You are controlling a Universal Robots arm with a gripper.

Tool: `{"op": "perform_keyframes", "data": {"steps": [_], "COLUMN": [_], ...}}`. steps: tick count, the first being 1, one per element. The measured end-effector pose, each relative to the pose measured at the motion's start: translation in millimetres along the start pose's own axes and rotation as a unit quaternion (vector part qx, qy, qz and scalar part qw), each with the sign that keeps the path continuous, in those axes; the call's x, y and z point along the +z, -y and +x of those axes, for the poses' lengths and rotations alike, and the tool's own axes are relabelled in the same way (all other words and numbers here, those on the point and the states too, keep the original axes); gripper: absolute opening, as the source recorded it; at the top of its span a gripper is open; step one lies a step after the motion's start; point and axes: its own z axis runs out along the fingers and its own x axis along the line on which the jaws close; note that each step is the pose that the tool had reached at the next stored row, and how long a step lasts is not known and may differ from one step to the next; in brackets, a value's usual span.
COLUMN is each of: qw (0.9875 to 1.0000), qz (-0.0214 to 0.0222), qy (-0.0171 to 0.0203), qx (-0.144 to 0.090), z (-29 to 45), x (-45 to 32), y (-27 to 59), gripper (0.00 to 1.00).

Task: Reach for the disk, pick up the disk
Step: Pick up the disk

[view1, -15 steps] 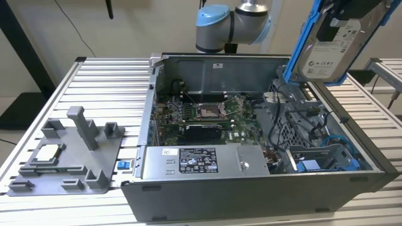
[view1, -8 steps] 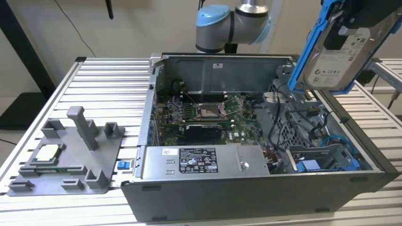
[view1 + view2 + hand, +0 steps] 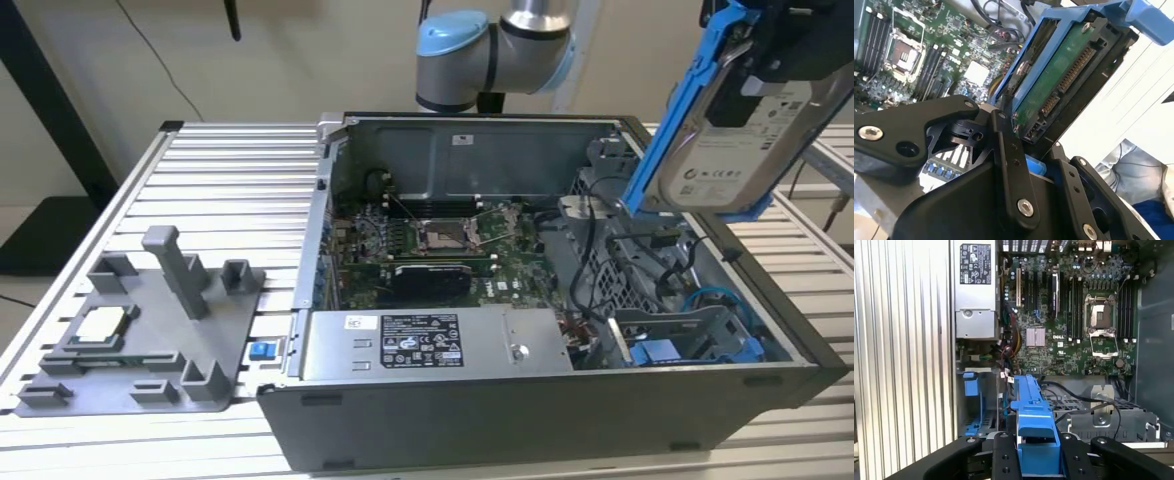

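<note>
Bright, even light; second wrist view blown out white at one side.

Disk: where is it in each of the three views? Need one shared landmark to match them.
Exterior view: the disk hangs tilted at upper right, above the open case, held by the end effector.
Second wrist view: disk at upper centre-right, circuit-board side showing, in its blue bracket.
First wrist view: the bracket edge at lower centre, between the fingers.
Shared landmark: the empty CPU socket.
</note>
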Motion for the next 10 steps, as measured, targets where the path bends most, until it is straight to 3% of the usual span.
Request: {"op": "perform_keyframes", "data": {"steps": [5, 7, 10], "qw": [1.0000, 1.0000, 1.0000], "qz": [0.0000, 0.0000, 0.0000], "qy": [0.0000, 0.0000, -0.0002], "qx": [0.000, 0.000, 0.000], "z": [15.1, 24.5, 30.6], "x": [1.5, 2.8, 4.5], "y": [0.8, 1.2, 1.4], "gripper": [0.00, 0.00, 0.00]}}
